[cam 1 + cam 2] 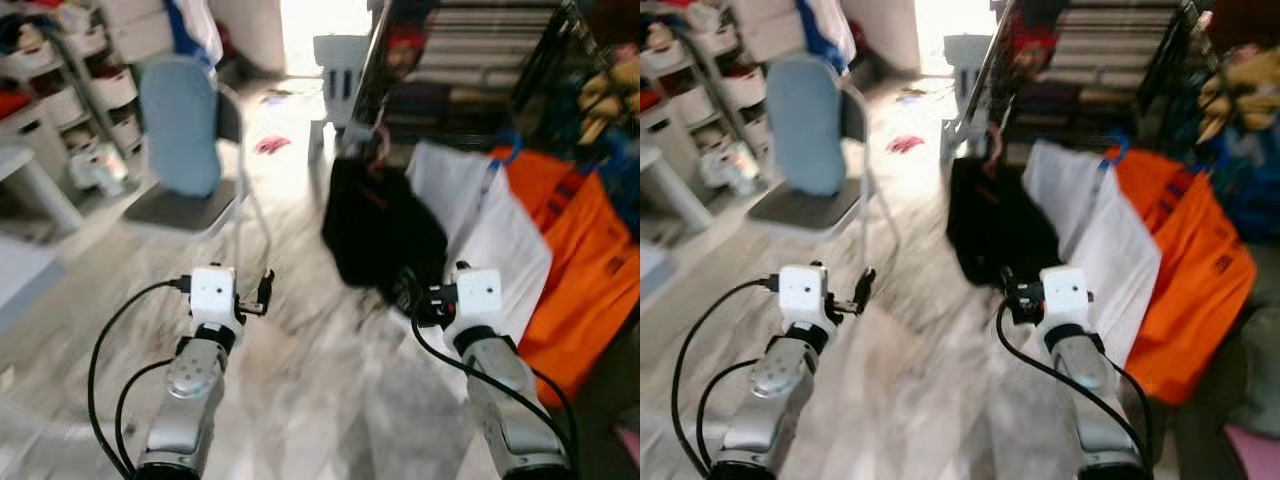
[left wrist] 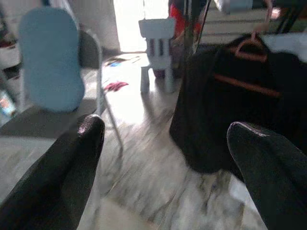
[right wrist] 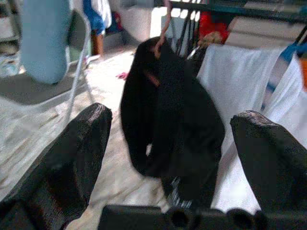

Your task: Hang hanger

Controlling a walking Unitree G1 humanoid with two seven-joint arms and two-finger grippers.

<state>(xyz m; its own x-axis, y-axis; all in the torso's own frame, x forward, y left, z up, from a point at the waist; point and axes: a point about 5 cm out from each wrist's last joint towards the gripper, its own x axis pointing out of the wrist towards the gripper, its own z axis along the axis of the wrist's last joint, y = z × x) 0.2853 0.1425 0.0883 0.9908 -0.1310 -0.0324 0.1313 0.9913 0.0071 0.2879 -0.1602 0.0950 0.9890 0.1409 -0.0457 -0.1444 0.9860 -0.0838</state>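
Right wrist view: hanger (image 3: pixel 160 36) with black garment (image 3: pixel 168 120) already hung (blurry); both end effectors (image 3: pixel 168 143) (image 2: pixel 163 143) spread, empty; next, back away.

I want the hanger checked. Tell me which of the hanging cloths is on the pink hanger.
The black garment: the pink hanger hooks onto the rack above it. The white cloth and orange cloth beside it hang on blue hangers.

Daylight glares from the doorway (image 1: pixel 320 25); all views motion-blurred, details perhaps unreliable.

Chair (image 1: pixel 185 140) left, hanging garment (image 1: pixel 380 225) ahead, sheet (image 1: pixel 490 240) to its right
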